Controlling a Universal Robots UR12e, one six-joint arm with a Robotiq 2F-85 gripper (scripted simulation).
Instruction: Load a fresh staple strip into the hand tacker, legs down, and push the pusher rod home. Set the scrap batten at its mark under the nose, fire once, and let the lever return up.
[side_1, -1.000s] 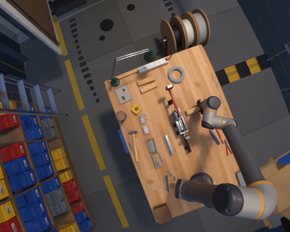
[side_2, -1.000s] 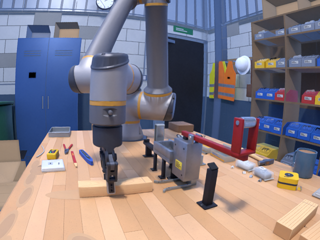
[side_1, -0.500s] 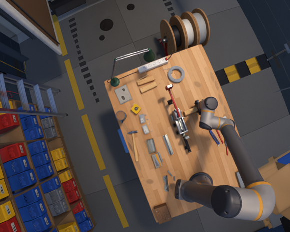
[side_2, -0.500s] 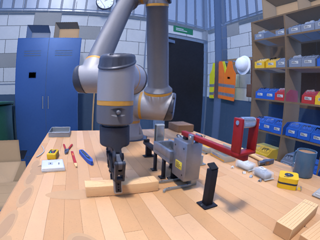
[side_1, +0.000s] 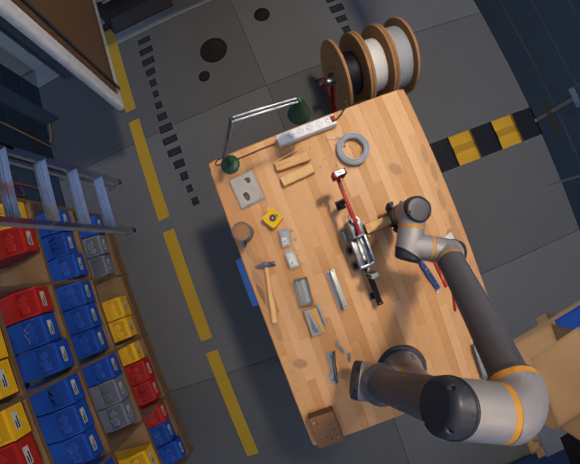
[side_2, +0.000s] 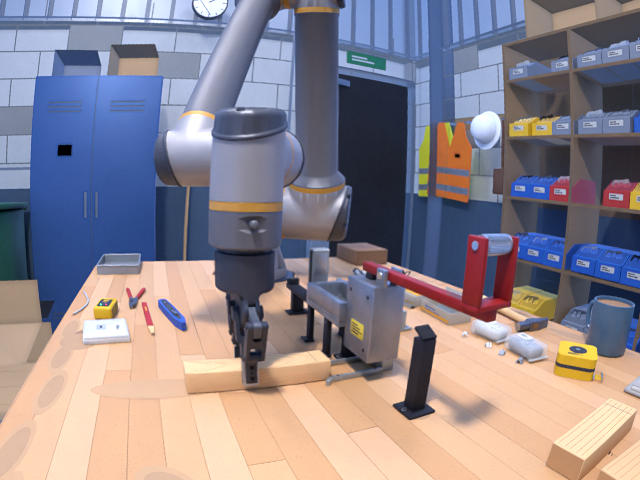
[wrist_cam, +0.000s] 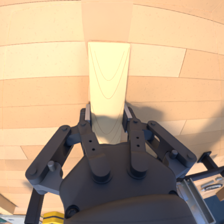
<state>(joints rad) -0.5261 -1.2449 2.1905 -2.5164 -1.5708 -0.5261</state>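
My gripper (side_2: 250, 373) (wrist_cam: 107, 114) points straight down at the bench beside the hand tacker (side_2: 371, 315) (side_1: 361, 250). The scrap batten (side_2: 257, 370) (wrist_cam: 108, 88) (side_1: 378, 223), a pale wooden bar, is held across its width in the closed gripper and lies flat on the bench. One end of the batten reaches close to the grey nose of the tacker, and I cannot tell whether it touches it. The tacker stands on black posts with its red lever (side_2: 444, 289) (side_1: 345, 197) raised. The staple strip and the pusher rod cannot be made out.
A black post (side_2: 420, 369) stands on the bench in front of the tacker. Pliers, a pencil and a blue knife (side_2: 172, 314) lie behind the gripper. A mug (side_2: 610, 324), a yellow tape measure (side_2: 575, 360) and spare wood blocks (side_2: 592, 436) sit to the right.
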